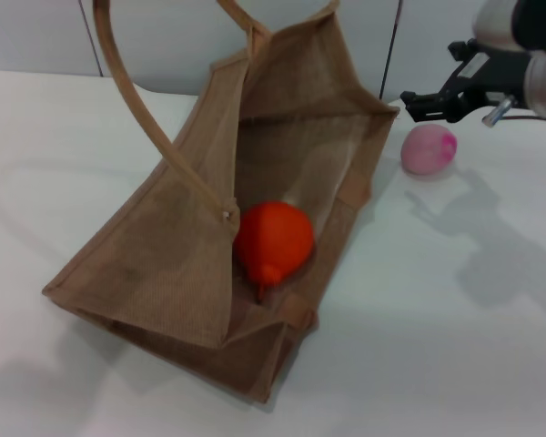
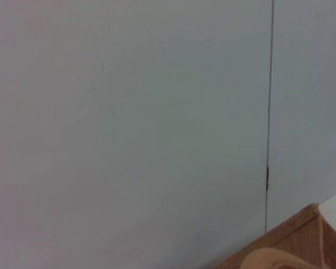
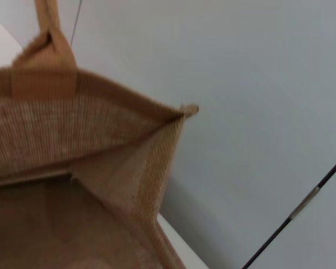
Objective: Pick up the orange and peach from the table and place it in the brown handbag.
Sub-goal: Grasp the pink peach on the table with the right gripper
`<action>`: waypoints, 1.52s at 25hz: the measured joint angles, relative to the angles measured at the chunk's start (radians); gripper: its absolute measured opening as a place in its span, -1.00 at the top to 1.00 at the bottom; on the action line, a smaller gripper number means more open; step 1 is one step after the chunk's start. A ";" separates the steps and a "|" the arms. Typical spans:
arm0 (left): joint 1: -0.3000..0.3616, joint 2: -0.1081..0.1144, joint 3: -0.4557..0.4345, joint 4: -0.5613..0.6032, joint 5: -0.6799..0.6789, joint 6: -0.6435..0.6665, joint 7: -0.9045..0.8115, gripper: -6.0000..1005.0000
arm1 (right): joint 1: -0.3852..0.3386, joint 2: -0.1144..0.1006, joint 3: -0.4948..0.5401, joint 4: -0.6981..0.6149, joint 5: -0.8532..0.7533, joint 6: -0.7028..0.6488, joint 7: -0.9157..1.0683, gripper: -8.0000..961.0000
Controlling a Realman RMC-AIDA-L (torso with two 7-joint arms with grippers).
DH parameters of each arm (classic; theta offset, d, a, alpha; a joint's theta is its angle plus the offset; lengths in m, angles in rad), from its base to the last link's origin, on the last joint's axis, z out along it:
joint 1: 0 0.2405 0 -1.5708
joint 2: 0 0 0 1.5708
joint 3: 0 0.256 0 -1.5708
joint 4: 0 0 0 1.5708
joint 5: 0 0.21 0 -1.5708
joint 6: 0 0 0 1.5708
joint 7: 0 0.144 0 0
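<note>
A brown handbag (image 1: 255,182) of woven jute lies tipped on a white worktop (image 1: 437,319), its mouth gaping wide and one long loop handle arching upward out of view — seemingly held up there to keep the opening spread, though the left gripper is not visible in any view. The orange (image 1: 273,238), bright orange-red with its small stem nub pointing down, already rests inside the handbag against its inner wall, so that half of the task looks done. The peach (image 1: 428,148), pale pink with a magenta blush, sits on the worktop just beside the handbag's far corner. The right gripper (image 1: 417,106) hovers above the peach and close to that same corner, empty, its dark fingers pointing toward the handbag; they are spread wide open. The right wrist view shows only the handbag's rim, handle strap and interior — no fruit. Likely next: lowering onto the peach.
</note>
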 joint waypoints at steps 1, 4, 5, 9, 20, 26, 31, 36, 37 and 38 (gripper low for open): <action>0.001 0.000 0.000 0.000 0.000 0.001 -0.003 0.74 | 0.007 0.001 -0.004 0.022 0.000 -0.014 0.000 -0.83; 0.005 0.000 0.000 0.000 0.000 0.001 -0.006 0.74 | 0.026 0.002 -0.017 0.089 0.000 -0.065 -0.003 -0.83; 0.007 0.000 0.000 0.000 0.000 0.001 -0.006 0.74 | 0.032 0.002 -0.019 0.114 0.000 -0.081 -0.004 -0.83; 0.023 0.000 -0.001 0.000 0.000 0.002 -0.006 0.74 | 0.054 0.000 -0.021 0.201 0.006 -0.133 -0.013 -0.83; 0.024 0.000 -0.001 0.000 0.000 0.003 -0.006 0.74 | 0.143 0.005 -0.029 0.424 0.097 -0.209 -0.087 -0.82; 0.020 0.000 0.005 0.000 0.000 0.000 -0.006 0.74 | 0.177 0.002 -0.027 0.511 0.195 -0.227 -0.170 -0.82; 0.018 0.000 0.008 0.000 -0.002 -0.005 -0.006 0.74 | 0.193 0.000 -0.021 0.563 0.199 -0.261 -0.182 -0.82; 0.018 0.000 0.008 0.000 -0.004 -0.006 -0.005 0.73 | 0.202 -0.001 -0.021 0.592 0.200 -0.288 -0.184 -0.82; 0.018 0.000 0.008 0.000 -0.005 -0.007 -0.005 0.73 | 0.206 -0.002 -0.021 0.600 0.200 -0.292 -0.184 -0.82; 0.018 0.000 0.008 0.000 -0.005 -0.007 -0.005 0.73 | 0.209 -0.002 -0.021 0.610 0.200 -0.297 -0.184 -0.82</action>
